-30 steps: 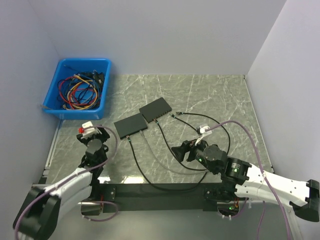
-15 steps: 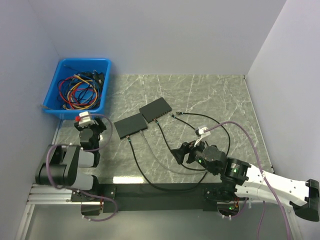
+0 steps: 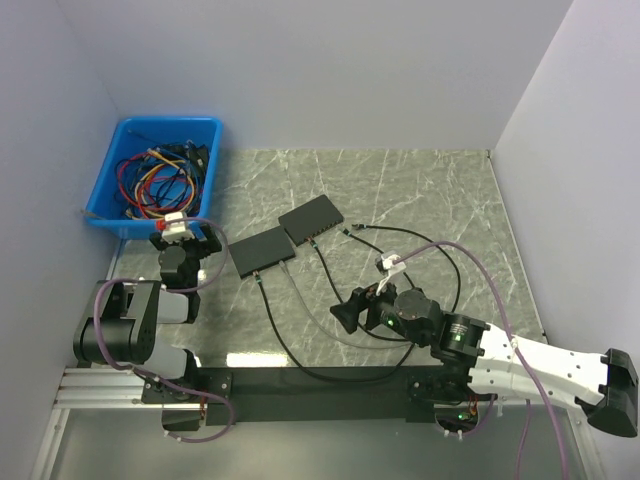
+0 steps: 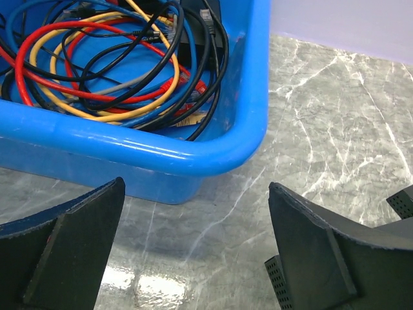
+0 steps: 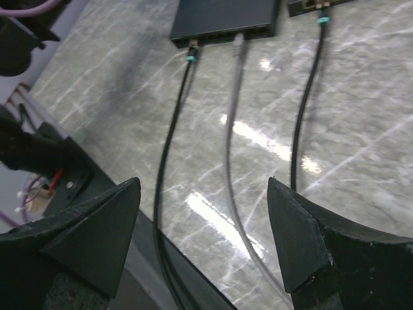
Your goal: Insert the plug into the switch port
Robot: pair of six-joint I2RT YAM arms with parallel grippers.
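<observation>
Two black switches lie mid-table, the near one (image 3: pixel 260 250) and the far one (image 3: pixel 311 218). In the right wrist view a black cable with a teal plug (image 5: pixel 190 57) and a grey cable's plug (image 5: pixel 238 42) meet the near switch's (image 5: pixel 226 18) front face. A third teal plug (image 5: pixel 321 20) meets the far switch. Another black cable end (image 3: pixel 346 230) lies just right of the far switch. My right gripper (image 3: pixel 345 315) (image 5: pixel 203 226) is open and empty above the cables. My left gripper (image 3: pixel 186 242) (image 4: pixel 197 245) is open and empty beside the blue bin.
A blue bin (image 3: pixel 205 190) (image 4: pixel 213 152) of several coloured cables stands at the back left. A switch corner (image 4: pixel 276 284) shows by my left gripper's right finger. Cables loop over the table centre and right (image 3: pixel 440 260). A dark rail (image 3: pixel 300 380) runs along the near edge.
My left arm has folded back and its gripper moved up toward the blue bin. My right gripper has moved left, closer to the cables running from the near switch.
</observation>
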